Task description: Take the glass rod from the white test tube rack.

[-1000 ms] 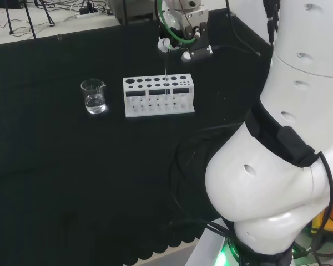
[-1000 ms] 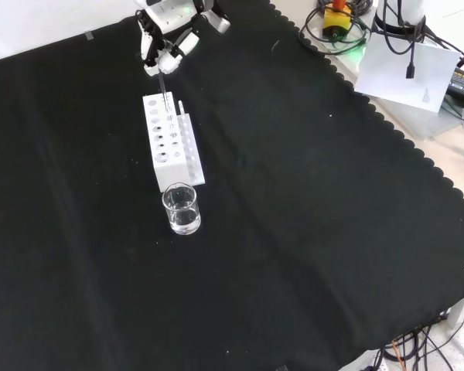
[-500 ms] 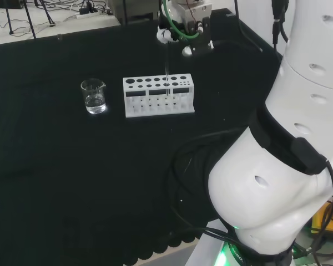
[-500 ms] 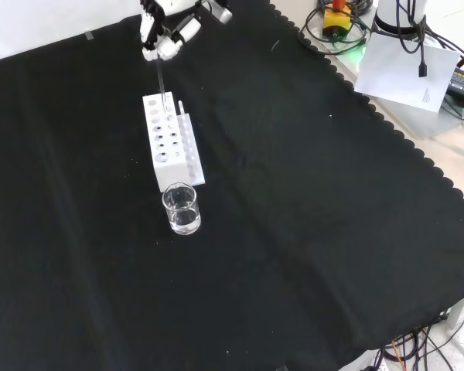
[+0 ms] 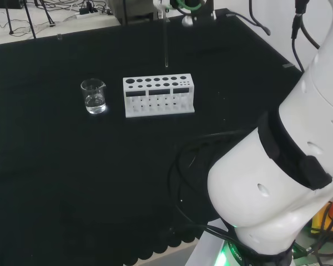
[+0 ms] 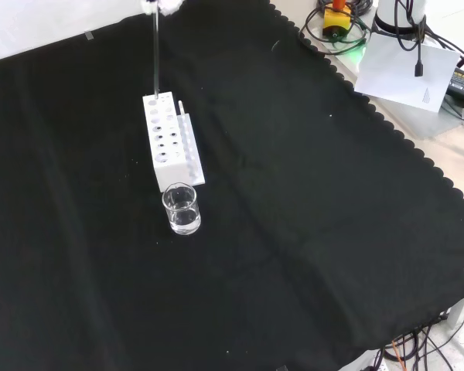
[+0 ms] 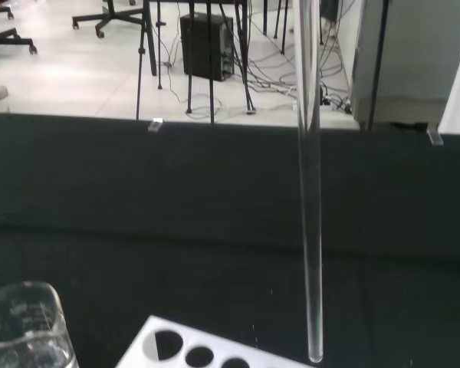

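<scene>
The glass rod hangs upright from the hand at the head view's top edge, with the fingers pinched on its upper end. Its lower tip is just above the holes at the right end of the white test tube rack, clear of them. In the front view the rod runs straight down from the hand to the far end of the rack. The wrist view shows the rod with its tip a little above the rack's top.
A small glass beaker with some clear liquid stands left of the rack in the head view, and in front of the rack in the front view. The arm's white links take up the head view's right side.
The hand has risen with the rod. The rod's lower end, which stood in a rack hole a second ago, is now out of the hole and above the rack.
</scene>
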Available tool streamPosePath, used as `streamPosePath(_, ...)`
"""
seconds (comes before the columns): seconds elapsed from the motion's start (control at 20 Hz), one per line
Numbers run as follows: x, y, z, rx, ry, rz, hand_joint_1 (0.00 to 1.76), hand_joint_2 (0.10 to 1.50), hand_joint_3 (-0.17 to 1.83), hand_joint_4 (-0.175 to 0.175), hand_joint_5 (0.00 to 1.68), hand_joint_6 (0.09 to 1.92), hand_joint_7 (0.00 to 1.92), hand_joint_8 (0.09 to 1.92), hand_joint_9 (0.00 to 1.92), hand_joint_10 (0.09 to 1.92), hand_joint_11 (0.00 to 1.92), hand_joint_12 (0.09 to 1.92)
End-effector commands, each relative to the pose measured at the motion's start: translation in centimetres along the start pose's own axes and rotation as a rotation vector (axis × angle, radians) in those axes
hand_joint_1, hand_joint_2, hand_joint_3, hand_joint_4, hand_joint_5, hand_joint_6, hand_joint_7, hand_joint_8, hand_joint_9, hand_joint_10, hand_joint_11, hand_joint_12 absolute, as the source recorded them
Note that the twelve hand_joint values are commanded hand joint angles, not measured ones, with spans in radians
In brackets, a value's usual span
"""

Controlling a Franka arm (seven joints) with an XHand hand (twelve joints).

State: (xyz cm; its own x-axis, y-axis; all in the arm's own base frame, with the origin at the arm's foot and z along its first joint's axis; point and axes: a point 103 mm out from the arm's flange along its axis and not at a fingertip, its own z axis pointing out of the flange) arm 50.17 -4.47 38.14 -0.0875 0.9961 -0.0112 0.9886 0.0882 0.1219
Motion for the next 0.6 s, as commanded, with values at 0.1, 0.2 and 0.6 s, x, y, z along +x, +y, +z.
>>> streamPosePath(0.1,1.4,-0.1,-3.6,-0.032,-0.017,-0.019,1.30,1.11,-0.08,-0.175,1.07,0.56,1.09,1.15,1.55,0.93,1.62,0.66)
streamPosePath(0.2,1.7,-0.1,-3.8,-0.036,-0.011,-0.027,1.29,1.11,-0.07,-0.175,1.07,0.56,1.09,1.15,1.55,0.93,1.62,0.66)
streamPosePath(0.6,2.7,0.3,-4.4,-0.053,-0.004,-0.051,1.29,1.11,-0.06,-0.175,1.07,0.56,1.09,1.15,1.56,0.93,1.63,0.66)
